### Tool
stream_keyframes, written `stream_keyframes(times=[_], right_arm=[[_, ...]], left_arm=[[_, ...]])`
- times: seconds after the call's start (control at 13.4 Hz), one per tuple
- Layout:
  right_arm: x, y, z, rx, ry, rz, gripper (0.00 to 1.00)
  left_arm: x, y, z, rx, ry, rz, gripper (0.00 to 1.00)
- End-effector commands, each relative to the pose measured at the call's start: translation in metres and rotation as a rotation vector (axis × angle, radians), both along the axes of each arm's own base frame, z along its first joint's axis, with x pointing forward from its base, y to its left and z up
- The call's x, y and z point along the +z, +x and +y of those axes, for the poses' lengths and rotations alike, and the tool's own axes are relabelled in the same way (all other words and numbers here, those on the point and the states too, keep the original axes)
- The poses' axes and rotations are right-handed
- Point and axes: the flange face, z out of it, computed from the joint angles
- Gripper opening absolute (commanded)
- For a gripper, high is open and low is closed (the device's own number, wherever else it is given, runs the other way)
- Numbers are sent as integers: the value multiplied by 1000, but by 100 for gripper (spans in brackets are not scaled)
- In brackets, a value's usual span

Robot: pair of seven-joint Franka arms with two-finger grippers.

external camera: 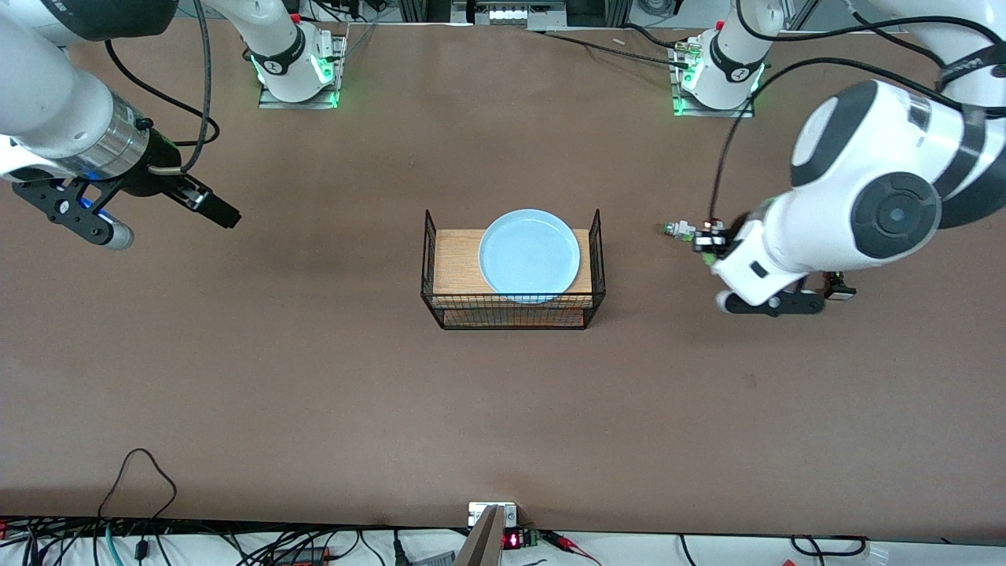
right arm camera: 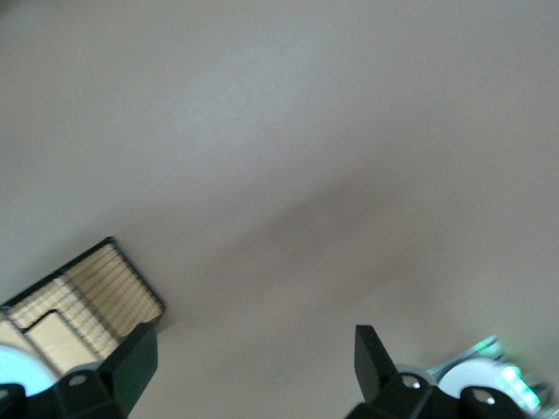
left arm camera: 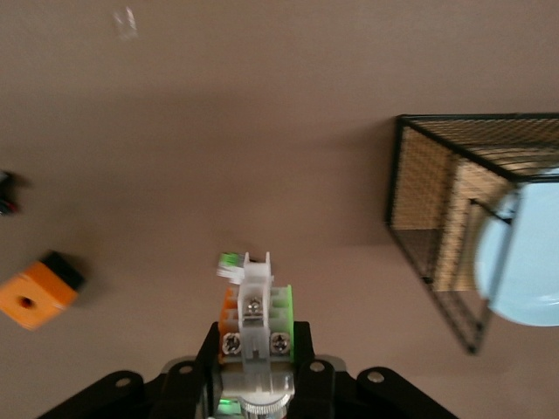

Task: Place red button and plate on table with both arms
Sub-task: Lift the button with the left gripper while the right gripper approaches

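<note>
Gripping the red button [left arm camera: 254,319], the left hand [left arm camera: 254,349] hangs over the desk [external camera: 314,377]; right hand [right arm camera: 253,358] waits, fingers apart; plate [external camera: 529,255] sits on the rack [external camera: 515,310].

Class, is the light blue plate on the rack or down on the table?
On the rack: the plate rests on the wire rack's wooden top.

High front camera faces both arms; wrist cameras look down, sharing the rack [external camera: 515,267]
</note>
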Motion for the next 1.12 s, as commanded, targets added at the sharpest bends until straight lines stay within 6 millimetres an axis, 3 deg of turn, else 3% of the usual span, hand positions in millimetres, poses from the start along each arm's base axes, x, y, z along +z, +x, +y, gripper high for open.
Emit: stream_keyframes(times=[0.0,0.15,0.22,0.37,0.52,0.75,0.82,1.04], right_arm=[[-2,5,10,-102,33,12,100],[-14,11,15,-105,19,16,100],[-33,19,18,-102,4,33,100],[-33,16,32,-83,8,33,100],[-35,15,50,-59,16,27,100],[-34,12,89,-173,15,-15,100],[-34,8,100,-243,10,-14,100],[-44,-13,158,-418,-47,-28,100]], left_arm=[[-17,9,45,-169,50,11,19],[-45,15,72,-182,85,24,19],[-65,15,82,-185,109,23,19],[-111,17,123,-191,85,-9,19],[-151,16,142,-186,64,-46,20],[-213,-6,165,-176,33,-83,20],[-233,-15,164,-190,16,-99,20],[-256,-25,158,-187,-2,-111,22]])
